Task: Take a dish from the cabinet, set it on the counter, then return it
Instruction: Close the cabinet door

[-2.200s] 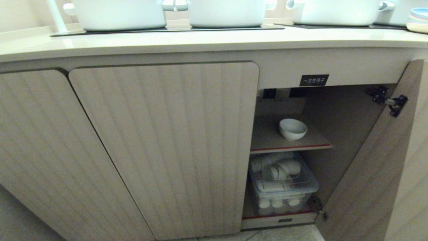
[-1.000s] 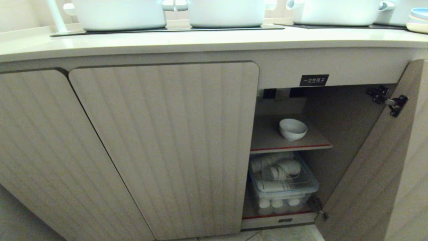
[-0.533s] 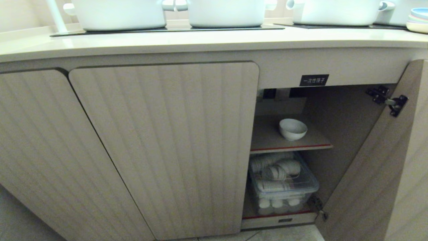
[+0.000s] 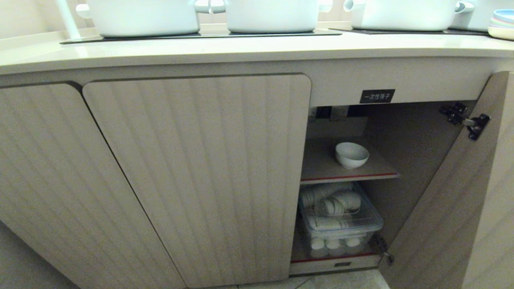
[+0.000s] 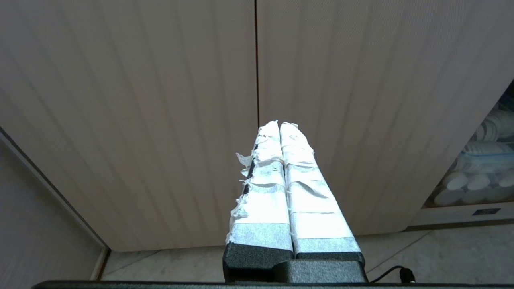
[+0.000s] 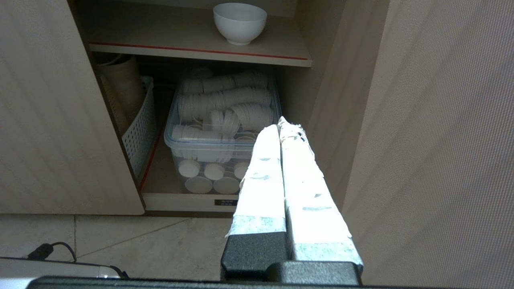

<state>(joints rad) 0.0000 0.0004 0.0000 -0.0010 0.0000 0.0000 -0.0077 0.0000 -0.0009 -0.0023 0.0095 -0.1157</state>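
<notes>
A small white bowl, the dish (image 4: 352, 154) (image 6: 239, 22), stands upright on the red-edged upper shelf (image 4: 345, 176) of the open cabinet (image 4: 413, 136) under the black label (image 4: 377, 96). The cream counter (image 4: 249, 50) runs above. Neither arm shows in the head view. My right gripper (image 6: 280, 122) is shut and empty, low in front of the open compartment, well short of the dish. My left gripper (image 5: 279, 124) is shut and empty too, facing the closed fluted doors (image 5: 168, 100).
The cabinet door (image 4: 453, 208) hangs open at the right on black hinges (image 4: 468, 119). A clear lidded box of white cups (image 4: 339, 220) fills the lower shelf beside a white basket (image 6: 140, 132). White pots (image 4: 273, 16) and stacked plates (image 4: 502, 24) stand on the counter.
</notes>
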